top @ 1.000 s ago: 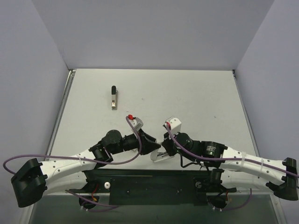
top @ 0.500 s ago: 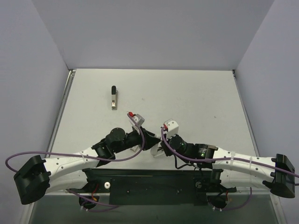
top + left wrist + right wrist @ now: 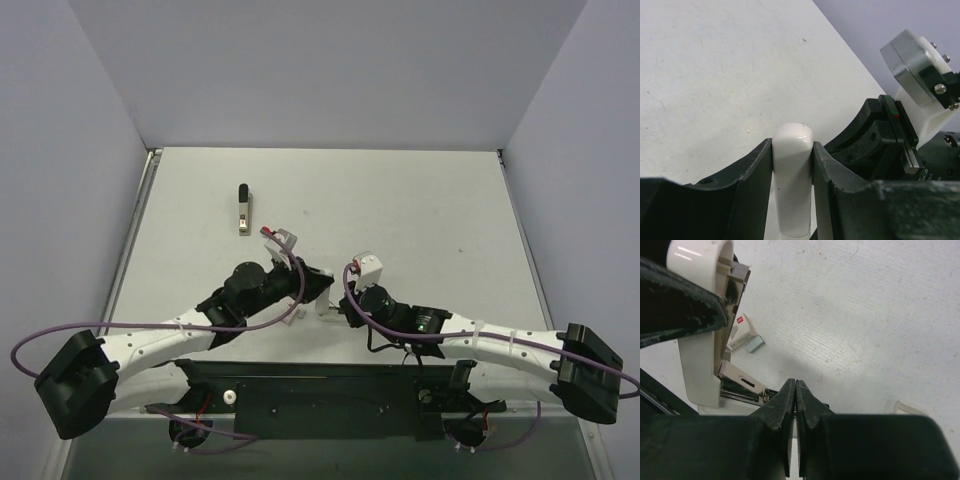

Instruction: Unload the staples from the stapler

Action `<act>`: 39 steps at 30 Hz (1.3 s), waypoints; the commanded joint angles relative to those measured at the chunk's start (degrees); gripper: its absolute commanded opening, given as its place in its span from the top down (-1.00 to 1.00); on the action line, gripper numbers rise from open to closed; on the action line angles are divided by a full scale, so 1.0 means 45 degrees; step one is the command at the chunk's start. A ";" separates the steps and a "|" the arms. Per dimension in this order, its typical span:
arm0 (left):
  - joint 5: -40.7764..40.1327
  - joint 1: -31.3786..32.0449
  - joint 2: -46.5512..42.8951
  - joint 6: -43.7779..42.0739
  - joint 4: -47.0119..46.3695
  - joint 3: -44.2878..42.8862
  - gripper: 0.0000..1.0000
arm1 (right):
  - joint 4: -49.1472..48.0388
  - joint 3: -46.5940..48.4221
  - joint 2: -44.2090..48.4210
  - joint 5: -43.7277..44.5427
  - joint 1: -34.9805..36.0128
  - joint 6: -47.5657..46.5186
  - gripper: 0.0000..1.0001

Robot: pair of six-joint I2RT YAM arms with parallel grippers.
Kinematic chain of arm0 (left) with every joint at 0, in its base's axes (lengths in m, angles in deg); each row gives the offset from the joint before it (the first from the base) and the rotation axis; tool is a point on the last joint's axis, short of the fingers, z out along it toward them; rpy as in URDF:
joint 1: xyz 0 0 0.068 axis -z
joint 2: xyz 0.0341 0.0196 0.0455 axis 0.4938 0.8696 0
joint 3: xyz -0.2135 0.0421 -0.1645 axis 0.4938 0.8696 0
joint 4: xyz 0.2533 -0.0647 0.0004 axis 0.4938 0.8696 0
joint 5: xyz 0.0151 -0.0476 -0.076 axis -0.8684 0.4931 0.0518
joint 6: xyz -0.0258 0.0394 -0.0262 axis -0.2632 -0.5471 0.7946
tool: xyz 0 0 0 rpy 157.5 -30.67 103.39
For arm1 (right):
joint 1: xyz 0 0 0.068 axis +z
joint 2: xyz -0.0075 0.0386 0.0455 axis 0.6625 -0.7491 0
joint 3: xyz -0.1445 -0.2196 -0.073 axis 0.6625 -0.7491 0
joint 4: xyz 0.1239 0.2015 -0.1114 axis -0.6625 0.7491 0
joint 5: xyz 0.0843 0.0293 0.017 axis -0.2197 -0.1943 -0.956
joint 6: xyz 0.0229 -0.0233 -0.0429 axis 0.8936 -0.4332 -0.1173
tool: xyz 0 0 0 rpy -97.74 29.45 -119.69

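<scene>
Left wrist view: I'm clenching my left end effector (image 3: 792,147) on the stapler (image 3: 792,200), risking it twisting loose under tugging.

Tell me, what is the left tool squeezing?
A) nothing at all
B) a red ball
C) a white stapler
C: in the left wrist view, the left tool clamps the white stapler from both sides.

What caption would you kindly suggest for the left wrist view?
Left tool clamped on the white stapler, its rounded end poking out between the fingers above the pale table.
</scene>
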 commanded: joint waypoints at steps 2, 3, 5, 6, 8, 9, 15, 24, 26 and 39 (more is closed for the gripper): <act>-0.0272 -0.0802 0.0534 0.0904 -0.2612 -0.0430 1.00 | -0.1757 -0.0140 -0.0824 -0.0944 -0.0294 0.0460 1.00; -0.0233 -0.0899 0.0768 0.1021 -0.2866 -0.0450 1.00 | -0.1895 -0.0101 -0.0962 -0.0964 -0.0332 0.0519 1.00; -0.0290 -0.0919 0.1119 0.1061 -0.3198 -0.0489 1.00 | -0.2325 0.0095 -0.1333 -0.1139 -0.0352 0.0577 1.00; -0.0349 -0.0919 0.1218 0.1081 -0.3278 -0.0489 1.00 | -0.2578 0.0211 -0.1624 -0.1237 -0.0352 0.0578 1.00; -0.0447 -0.0958 0.1511 0.1139 -0.3551 -0.0586 1.00 | -0.2969 0.0406 -0.2035 -0.1470 -0.0411 0.0636 1.00; -0.0486 -0.0997 0.1706 0.1178 -0.3706 -0.0606 1.00 | -0.3106 0.0523 -0.2154 -0.1646 -0.0469 0.0656 1.00; -0.0662 -0.1212 0.2000 0.1120 -0.3864 -0.0723 1.00 | -0.4258 0.0506 -0.2877 -0.2272 -0.0704 0.1066 1.00; -0.0721 -0.1485 0.2234 0.0867 -0.3728 -0.0977 1.00 | -0.5958 0.0056 -0.3248 -0.3131 -0.1054 0.1495 1.00; -0.1072 -0.1505 0.2409 0.0789 -0.3728 -0.1035 1.00 | -0.6193 0.0036 -0.3326 -0.3366 -0.1113 0.1631 1.00; -0.1677 -0.1544 0.3348 0.0515 -0.4001 -0.1407 1.00 | -0.7208 0.0505 -0.4068 -0.4420 -0.1407 0.2335 1.00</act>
